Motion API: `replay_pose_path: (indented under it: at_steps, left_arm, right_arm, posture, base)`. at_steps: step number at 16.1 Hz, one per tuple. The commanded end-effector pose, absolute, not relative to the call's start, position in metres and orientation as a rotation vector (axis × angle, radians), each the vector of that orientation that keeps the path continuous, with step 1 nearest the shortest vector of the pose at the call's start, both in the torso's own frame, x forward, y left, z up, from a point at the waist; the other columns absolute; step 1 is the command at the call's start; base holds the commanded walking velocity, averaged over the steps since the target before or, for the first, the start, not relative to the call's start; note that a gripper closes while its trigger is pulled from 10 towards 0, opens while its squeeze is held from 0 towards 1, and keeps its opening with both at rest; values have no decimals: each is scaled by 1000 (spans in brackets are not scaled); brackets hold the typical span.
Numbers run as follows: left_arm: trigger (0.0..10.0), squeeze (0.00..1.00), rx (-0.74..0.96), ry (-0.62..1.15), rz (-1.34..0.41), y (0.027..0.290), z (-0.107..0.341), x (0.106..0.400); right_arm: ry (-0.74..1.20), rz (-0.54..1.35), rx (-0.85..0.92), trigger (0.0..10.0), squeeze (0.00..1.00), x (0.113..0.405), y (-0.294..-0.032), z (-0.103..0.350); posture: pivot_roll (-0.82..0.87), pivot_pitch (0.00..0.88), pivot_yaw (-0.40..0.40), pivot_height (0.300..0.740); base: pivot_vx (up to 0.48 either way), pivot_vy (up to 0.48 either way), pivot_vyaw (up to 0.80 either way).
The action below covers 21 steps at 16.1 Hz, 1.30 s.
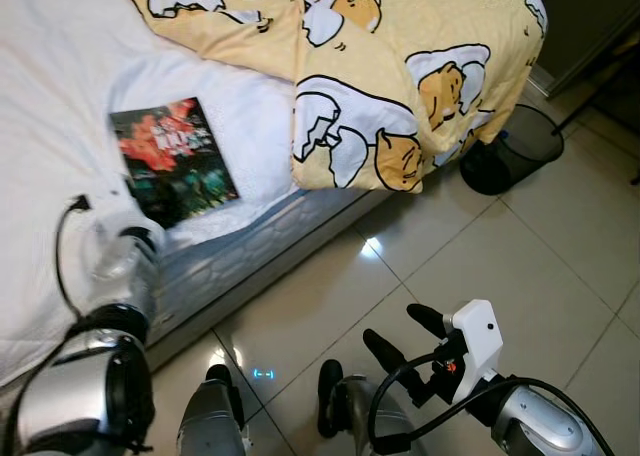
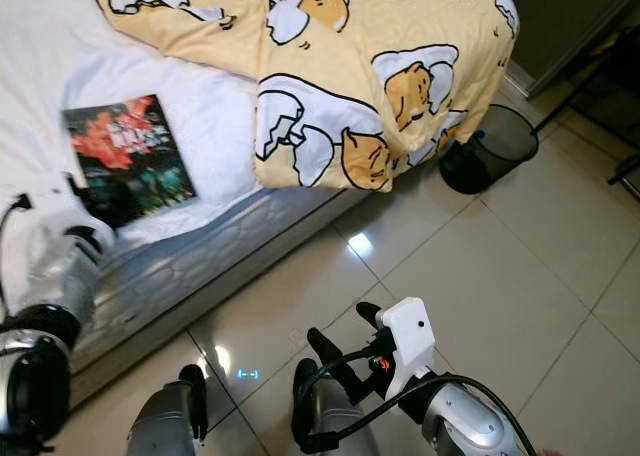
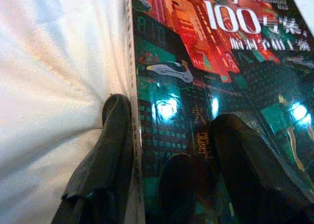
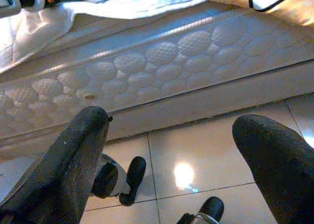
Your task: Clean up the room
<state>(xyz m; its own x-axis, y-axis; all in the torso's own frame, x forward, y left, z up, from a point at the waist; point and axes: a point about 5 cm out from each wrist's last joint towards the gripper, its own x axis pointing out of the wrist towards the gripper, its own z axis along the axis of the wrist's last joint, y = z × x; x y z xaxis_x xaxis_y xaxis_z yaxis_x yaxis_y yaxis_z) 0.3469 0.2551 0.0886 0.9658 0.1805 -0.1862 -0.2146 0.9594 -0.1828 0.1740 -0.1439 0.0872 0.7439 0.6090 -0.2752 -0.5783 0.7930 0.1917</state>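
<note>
One magazine [image 1: 173, 161] lies near the bed's [image 1: 60, 96] front edge; the left gripper [image 3: 171, 135] straddles its spine, unclenched, apparently lining up a grasp, while the right gripper [image 1: 400, 336] idles spread wide.

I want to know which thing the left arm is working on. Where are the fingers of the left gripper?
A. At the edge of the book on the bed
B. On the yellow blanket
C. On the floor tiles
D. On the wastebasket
A: in the left wrist view the left gripper has one finger on the white sheet and the other on the glossy cover of the book.
</note>
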Motion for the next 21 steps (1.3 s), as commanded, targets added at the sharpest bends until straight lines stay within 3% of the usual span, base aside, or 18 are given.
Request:
replay_pose_path:
  at_steps: [1,5,10,12,16,21]
  left_arm:
    - [0,0,-167,440,97,222,32,321]
    - [0,0,-282,471,100,208,25,320]
    - [0,0,-509,300,174,212,49,337]
    - [0,0,-470,243,149,214,61,342]
    - [0,0,-446,104,68,221,89,351]
    - [0,0,-459,3,136,243,119,361]
  right_arm:
    - [364,640,103,10000,0,171,-147,83]
    - [366,635,102,10000,0,172,-148,82]
    - [360,624,97,10000,0,177,-147,80]
    - [345,605,99,10000,0,184,-147,79]
    - [271,562,147,10000,0,219,-138,76]
    - [198,565,156,10000,0,255,-123,77]
  posture:
    - [-260,330,-157,740]
    - [-262,327,-155,740]
    - [-252,299,-136,740]
    - [-232,277,-121,740]
    - [-118,152,-58,740]
    - [-47,60,-38,740]
  base:
    - [0,0,0]
    - [0,0,0]
    - [0,0,0]
    - [0,0,0]
    - [0,0,0]
    - [0,0,0]
